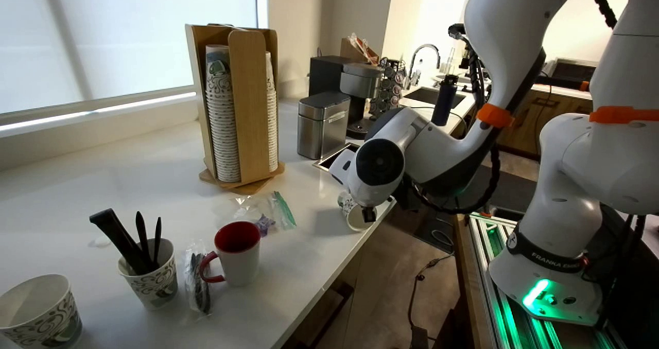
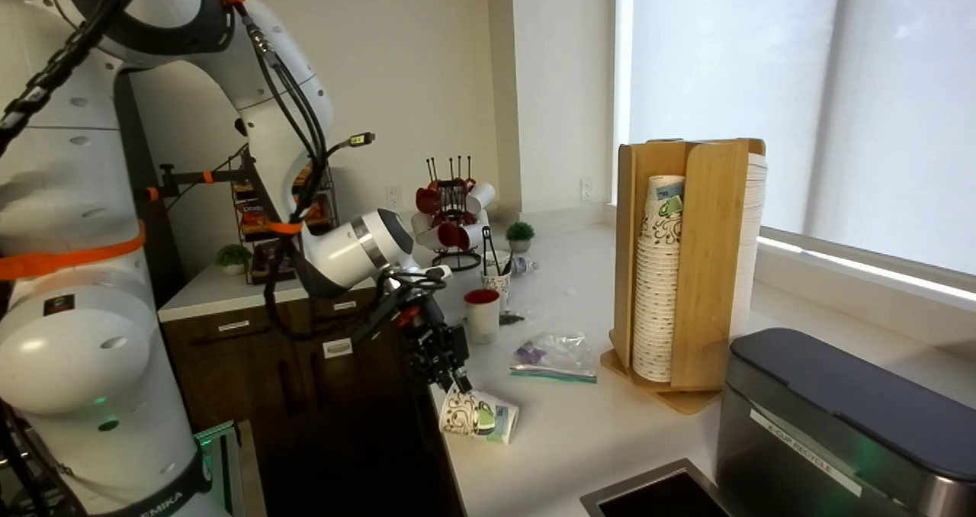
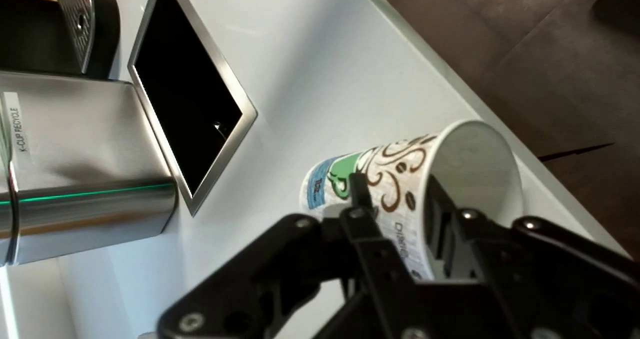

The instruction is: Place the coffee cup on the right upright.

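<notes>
One coffee cup (image 3: 400, 199) on its side near the edge of a white counter (image 3: 325, 99), gripper (image 3: 396, 183) at its mouth, fingers apart across the rim, contact unclear, plastic bag (image 2: 553, 355) nearby, red-lined mug (image 1: 241, 256), wooden cup holder (image 1: 248, 107)

The coffee cup (image 1: 353, 213) lies on its side near the edge of the white counter (image 1: 298, 266), seen in an exterior view with its mouth turned toward the camera. The wrist (image 1: 378, 171) of the robot arm (image 1: 453, 156) blocks part of it and most of the gripper (image 1: 369, 214); a dark tip shows in front of the cup's mouth, contact uncertain. Farther back stand a wooden holder (image 1: 248, 107) of stacked paper cups (image 1: 224, 133), a steel bin (image 1: 319, 127) and a coffee maker (image 1: 359, 84). Nearer are a clear bag (image 1: 258, 209), an upright white mug (image 1: 242, 261), red inside, a clear packet (image 1: 197, 283) by its handle, a patterned cup (image 1: 154, 287) holding black utensils (image 1: 119, 240) and, at the lower left, another patterned cup (image 1: 54, 320).
</notes>
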